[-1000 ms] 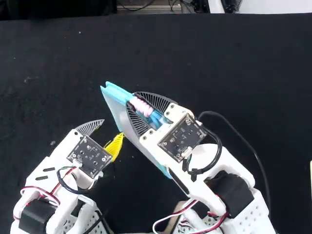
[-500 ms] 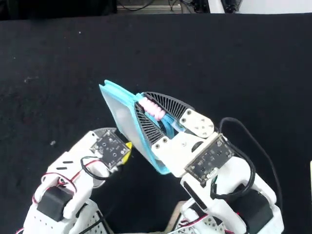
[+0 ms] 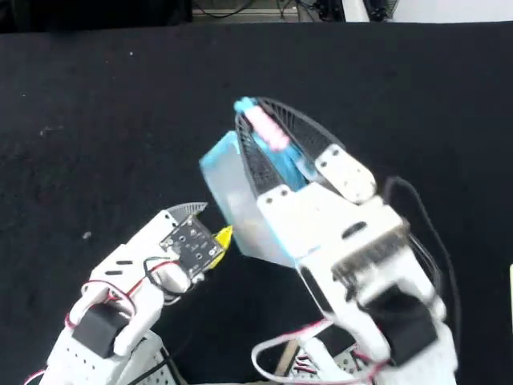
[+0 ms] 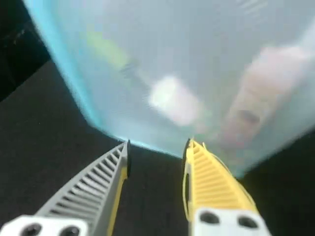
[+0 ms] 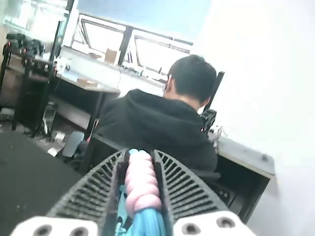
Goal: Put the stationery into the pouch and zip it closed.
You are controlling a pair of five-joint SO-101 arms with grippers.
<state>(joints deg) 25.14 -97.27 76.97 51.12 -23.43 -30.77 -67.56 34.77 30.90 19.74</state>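
The translucent blue pouch (image 3: 232, 192) hangs tilted above the black table, held up at its top edge. My right gripper (image 3: 250, 111) is shut on the pouch's pink zipper pull (image 3: 266, 131), which also sits between its fingers in the right wrist view (image 5: 140, 182) with blue pouch fabric (image 5: 145, 223) below it. My left gripper (image 3: 212, 222) is open just beside the pouch's lower corner. In the left wrist view the pouch (image 4: 187, 59) fills the space just past my open left gripper (image 4: 157, 147). Blurred stationery shapes (image 4: 170, 98) show through its wall.
The black table (image 3: 96, 96) stretches wide to the left and behind the pouch. Its far edge runs along the top of the high view, with cables (image 3: 240, 10) beyond. Both arm bases stand at the near edge.
My right gripper has lifted the pouch higher and swung it up and away. My left gripper has moved in towards the pouch's lower corner.
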